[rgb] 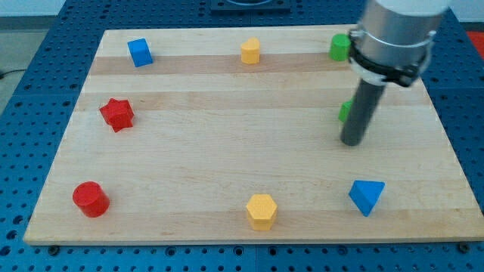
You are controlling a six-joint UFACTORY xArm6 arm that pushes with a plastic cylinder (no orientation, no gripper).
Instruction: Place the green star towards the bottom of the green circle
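Two green blocks show at the view's right. One green block (339, 47) sits near the board's top edge, partly hidden by the arm's body; it looks rounded. The other green block (344, 112) lies below it, mostly hidden behind the dark rod, so its shape cannot be made out. My tip (352, 142) rests on the board just below and slightly right of this lower green block, touching or nearly touching it.
On the wooden board (227, 151) are a blue cube (139, 52) at top left, a yellow block (250, 51) at top middle, a red star (117, 114), a red cylinder (91, 199), a yellow hexagon (262, 211) and a blue triangle (367, 196).
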